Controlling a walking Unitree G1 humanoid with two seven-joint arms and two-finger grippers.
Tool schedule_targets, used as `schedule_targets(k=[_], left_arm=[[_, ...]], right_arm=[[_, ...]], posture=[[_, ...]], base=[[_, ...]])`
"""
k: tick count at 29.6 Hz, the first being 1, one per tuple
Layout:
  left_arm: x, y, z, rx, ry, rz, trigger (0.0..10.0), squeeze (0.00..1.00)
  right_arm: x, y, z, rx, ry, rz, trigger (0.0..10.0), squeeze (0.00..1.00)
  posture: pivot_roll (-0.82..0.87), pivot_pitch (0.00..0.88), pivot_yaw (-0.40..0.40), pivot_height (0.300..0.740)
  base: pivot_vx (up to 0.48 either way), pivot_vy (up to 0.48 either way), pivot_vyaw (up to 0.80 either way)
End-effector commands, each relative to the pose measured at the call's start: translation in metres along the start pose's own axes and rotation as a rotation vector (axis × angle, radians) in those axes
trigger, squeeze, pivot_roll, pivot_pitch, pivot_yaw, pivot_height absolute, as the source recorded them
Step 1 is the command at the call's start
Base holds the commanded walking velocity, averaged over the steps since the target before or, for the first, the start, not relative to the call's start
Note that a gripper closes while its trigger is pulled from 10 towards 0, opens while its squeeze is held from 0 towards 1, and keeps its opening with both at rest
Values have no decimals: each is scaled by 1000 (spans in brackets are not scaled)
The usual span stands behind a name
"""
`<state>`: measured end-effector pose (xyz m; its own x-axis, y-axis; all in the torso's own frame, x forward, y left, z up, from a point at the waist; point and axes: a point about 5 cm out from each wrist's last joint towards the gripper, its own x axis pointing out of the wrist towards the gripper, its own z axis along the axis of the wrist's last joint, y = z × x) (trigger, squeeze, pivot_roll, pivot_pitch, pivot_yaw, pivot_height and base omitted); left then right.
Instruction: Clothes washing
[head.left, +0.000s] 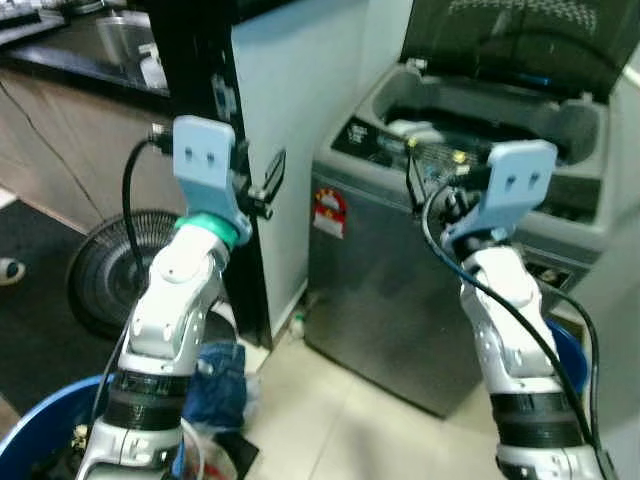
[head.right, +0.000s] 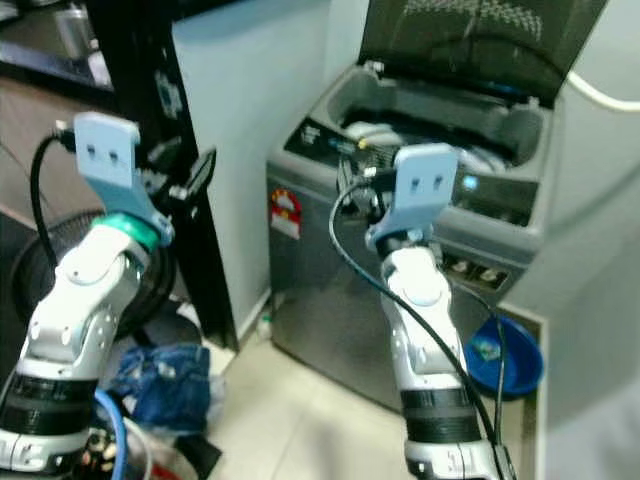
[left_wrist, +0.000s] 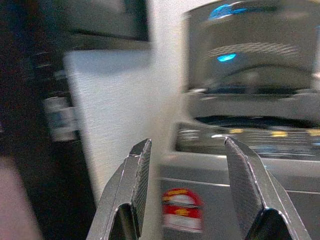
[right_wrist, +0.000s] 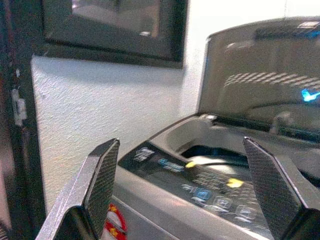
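**Both pincers empty at open washer — clothes were behind on floor**

Washing machine (head.left: 420, 300) stood w/ lid (head.left: 520, 40) up, drum open, control panel along its front edge. Left pincer (left_wrist: 187, 190) and right pincer (right_wrist: 185, 185) were both raised toward it, fingers spread wide, nothing held. Blue clothes (head.left: 215, 380) lay in a heap on the floor by the robot's left arm, near a blue basket (head.left: 40, 430) and just beside the fan (head.left: 110, 270).

Risks, as judged: reaching in w/ no load would waste the step. Right pincer was near the panel; a forward push could hit buttons or knock the front rim. Right arm's cable (head.left: 520, 320) hung loose and could snag on the rim. Turning back for clothes risked clipping the fan or the dark cabinet (head.left: 200, 80).
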<state>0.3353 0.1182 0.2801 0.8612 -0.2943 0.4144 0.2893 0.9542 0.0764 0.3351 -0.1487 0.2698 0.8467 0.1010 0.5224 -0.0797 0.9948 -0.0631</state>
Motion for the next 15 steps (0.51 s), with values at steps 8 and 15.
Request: schedule_targets(k=[8,15], left_arm=[[0,3,2,23,-22,17,10000,0],[1,3,2,25,-20,18,10000,0]], right_arm=[[-3,2,-1,10,0,11,10000,0],[-4,1,-2,-2,3,6,10000,0]], posture=[[6,81,20,740],[6,82,22,740]], base=[[300,0,0],[476,0,92]])
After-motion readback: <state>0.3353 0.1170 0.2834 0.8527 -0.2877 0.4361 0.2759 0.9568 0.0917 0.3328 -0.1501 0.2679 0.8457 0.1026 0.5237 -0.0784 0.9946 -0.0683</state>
